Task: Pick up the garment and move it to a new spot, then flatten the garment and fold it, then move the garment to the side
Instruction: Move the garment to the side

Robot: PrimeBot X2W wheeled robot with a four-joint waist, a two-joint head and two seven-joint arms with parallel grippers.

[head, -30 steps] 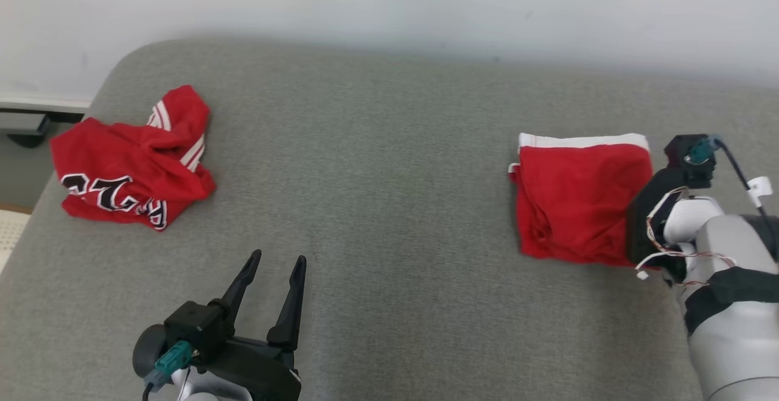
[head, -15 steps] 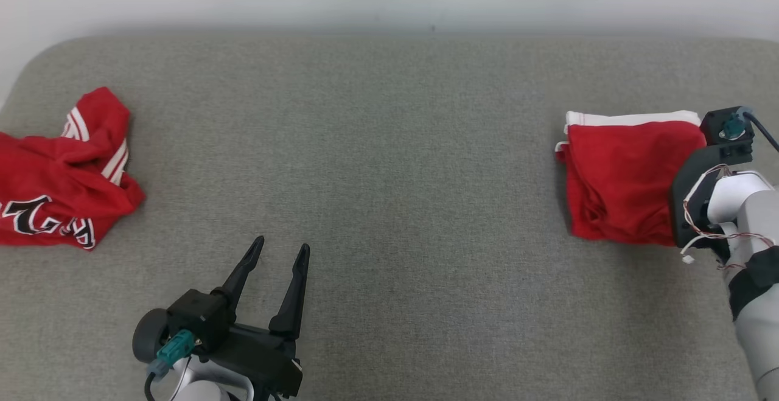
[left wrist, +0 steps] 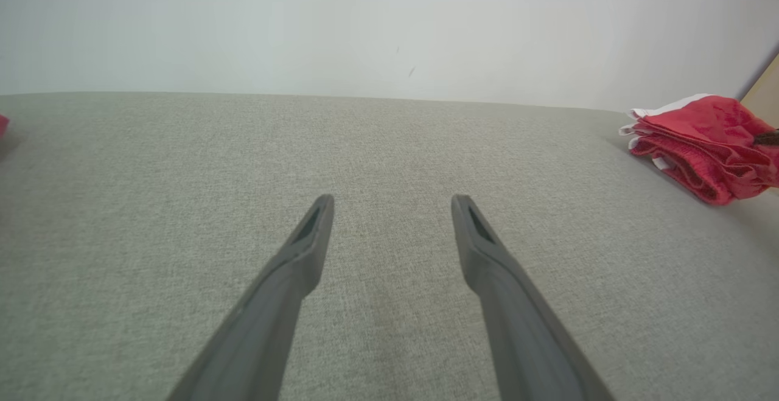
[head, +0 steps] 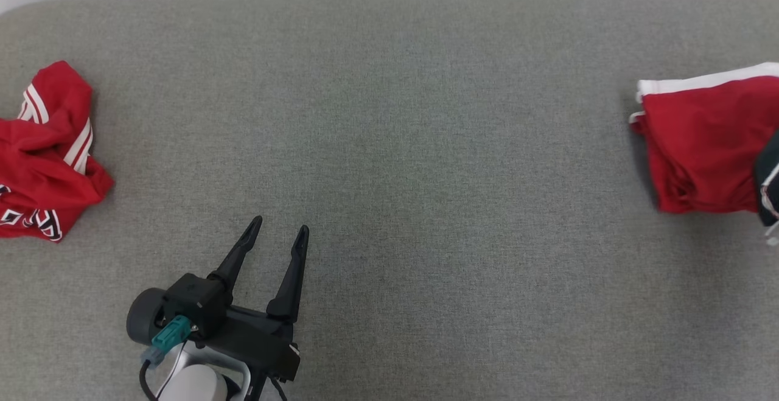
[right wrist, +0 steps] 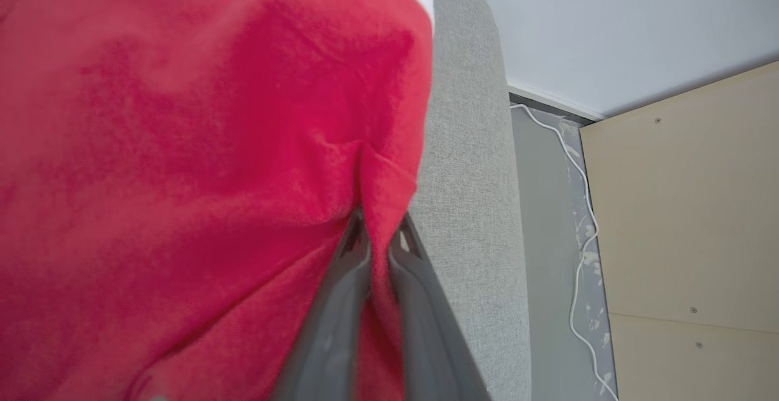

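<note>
A grey upholstered surface (head: pixel 389 115) is spread across nearly the whole head view, and a pale wall (left wrist: pixel 365 24) is seen behind it in the left wrist view. A beige panel (right wrist: pixel 688 206) is shown at the right of the right wrist view, past the rounded edge of the surface. A folded red garment (head: pixel 700 145) with a white band along its top edge is laid at the right edge of the head view and is cut off by the frame. In the left wrist view it is seen from the side at the far right, as a stack of layers resting on the surface. A crumpled red jersey (head: pixel 42 157) with white stripes and black-and-white lettering is heaped at the left edge of the head view, well apart from the folded garment. The left gripper (head: pixel 280 226) is placed at the lower left of the head view, its two dark fingers spread wide with nothing held; bare grey fabric is seen between them in the left wrist view. The grip is made plain by the right wrist view: the right gripper (right wrist: pixel 380 230) is closed almost fully on a fold of the garment near its edge, with red cloth caught between the fingertips. In the head view a dark part of the right arm (head: pixel 768 185) is seen overlapping the garment's lower right corner. A thin white cable (right wrist: pixel 578 206) is seen trailing down beside the beige panel.
</note>
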